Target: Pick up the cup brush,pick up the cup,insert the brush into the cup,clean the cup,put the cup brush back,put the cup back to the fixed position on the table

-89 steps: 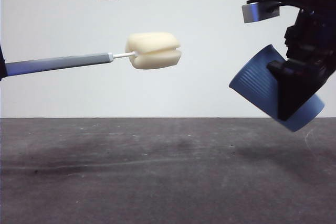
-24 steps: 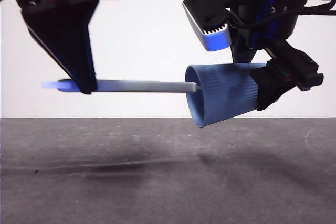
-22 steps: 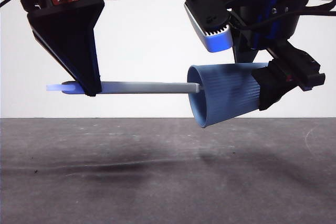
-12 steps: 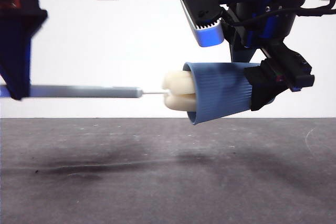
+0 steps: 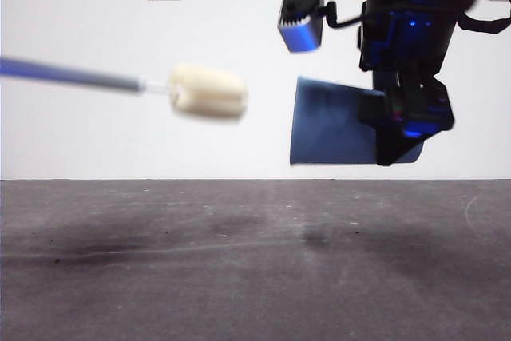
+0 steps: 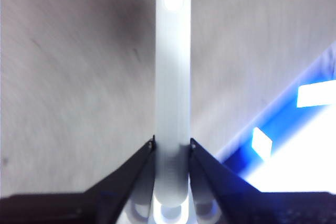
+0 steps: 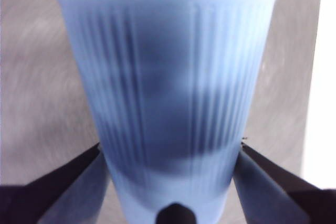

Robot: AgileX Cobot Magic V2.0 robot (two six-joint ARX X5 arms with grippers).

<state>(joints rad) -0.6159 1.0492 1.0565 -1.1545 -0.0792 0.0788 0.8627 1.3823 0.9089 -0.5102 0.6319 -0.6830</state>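
The cleaning step looks finished and the step in hand appears to be putting the cup brush [image 5: 206, 91] back: in the front view its cream sponge head sits left of centre, clear of the cup [image 5: 331, 121] and apart from its mouth, with the grey handle running off the left edge, slightly blurred. The left tool [image 6: 171, 148] is clamped on the handle, its two black jaws pressing either side of the pale shaft in the left wrist view, the handle's end showing near the bottom of that frame. The right tool [image 7: 170, 182] is closed on the blue ribbed cup near its base, one jaw on each side of the cup; in the front view the cup hangs on its side at centre right, mouth toward the brush, well above the bench [image 5: 239, 261]. Neither thing touches the bench. The next move probably calls for the left arm to lower the brush flat onto the bench on the left side of the frame and release it, before the right arm turns the cup upright and sets it down at its fixed spot.
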